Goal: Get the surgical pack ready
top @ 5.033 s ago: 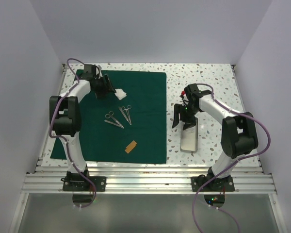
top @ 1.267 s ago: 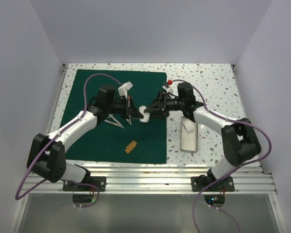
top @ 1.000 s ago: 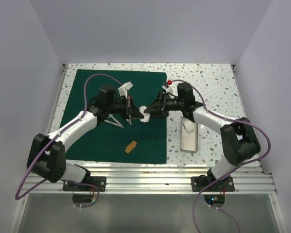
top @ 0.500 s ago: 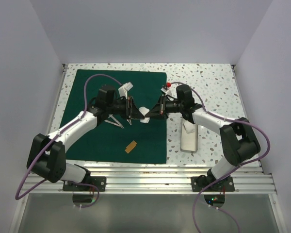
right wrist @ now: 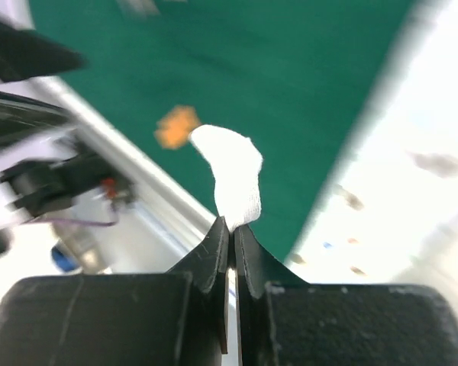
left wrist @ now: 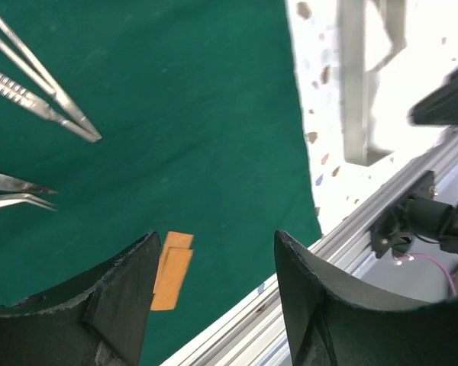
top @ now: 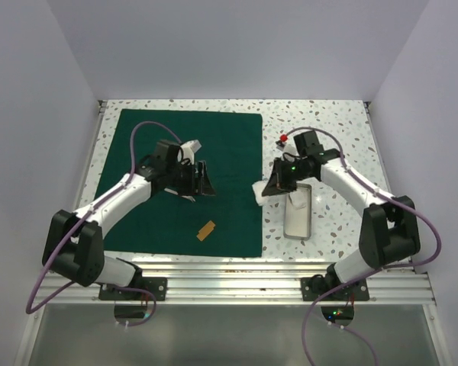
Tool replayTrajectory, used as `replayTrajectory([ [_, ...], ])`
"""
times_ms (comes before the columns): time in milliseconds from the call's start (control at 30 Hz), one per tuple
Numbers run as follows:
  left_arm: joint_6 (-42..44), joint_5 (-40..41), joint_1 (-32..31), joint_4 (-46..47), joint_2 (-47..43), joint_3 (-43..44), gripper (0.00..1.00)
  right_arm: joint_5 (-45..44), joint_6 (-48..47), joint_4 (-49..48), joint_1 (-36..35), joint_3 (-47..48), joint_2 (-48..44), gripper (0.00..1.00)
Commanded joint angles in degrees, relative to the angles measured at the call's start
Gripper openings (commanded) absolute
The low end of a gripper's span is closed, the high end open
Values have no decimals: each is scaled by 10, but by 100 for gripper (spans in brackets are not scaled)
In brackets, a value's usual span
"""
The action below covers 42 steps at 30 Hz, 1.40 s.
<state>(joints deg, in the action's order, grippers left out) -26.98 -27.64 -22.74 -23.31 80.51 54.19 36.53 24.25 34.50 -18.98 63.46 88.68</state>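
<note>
The dark green drape (top: 229,145) lies flat on the left half of the table, also seen in the left wrist view (left wrist: 183,137). The silver instrument tray (top: 298,215) sits right of it on the speckled top. My right gripper (top: 264,190) hangs over the drape's right edge, shut on a white gauze pad (right wrist: 233,179); its tips (right wrist: 230,229) pinch the pad's lower end. My left gripper (top: 201,183) is open above the drape's middle with nothing between its fingers (left wrist: 126,293). Metal forceps and scissors (left wrist: 42,114) lie on the drape near it.
A small orange strip (top: 206,230) lies on the drape near its front edge, also in the left wrist view (left wrist: 172,271). The aluminium rail (top: 229,286) runs along the table's near edge. White walls close in the table on three sides.
The gauze passed from my left gripper to my right. The left opened and drew back left; the right shut on the pad and carried it right, towards the tray.
</note>
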Motion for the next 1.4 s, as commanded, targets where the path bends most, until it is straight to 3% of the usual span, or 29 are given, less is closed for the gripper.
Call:
replayTrajectory([
  [0,26,19,6,-26,35,27,64,-94,-112,161,77,0,-30,0],
  [67,25,12,6,-19,53,35,64,-165,-122,204,112,-6,-38,0],
  [200,36,12,8,-19,76,50,64,-214,-121,221,136,-33,-47,0],
  [567,68,3,44,-41,94,62,64,-112,-119,182,177,-81,44,0],
  [767,71,-6,66,-45,87,54,64,-67,-121,172,185,-63,111,0],
  [1000,69,7,75,-47,76,45,64,-138,-124,189,186,-48,122,2],
  [1100,69,15,78,-58,74,37,65,-167,-126,196,185,-40,120,13],
  [1233,79,31,76,-88,58,13,66,-154,-127,197,185,-30,105,40],
  [1367,83,63,66,-103,21,-23,68,-160,-119,211,182,-16,65,56],
])
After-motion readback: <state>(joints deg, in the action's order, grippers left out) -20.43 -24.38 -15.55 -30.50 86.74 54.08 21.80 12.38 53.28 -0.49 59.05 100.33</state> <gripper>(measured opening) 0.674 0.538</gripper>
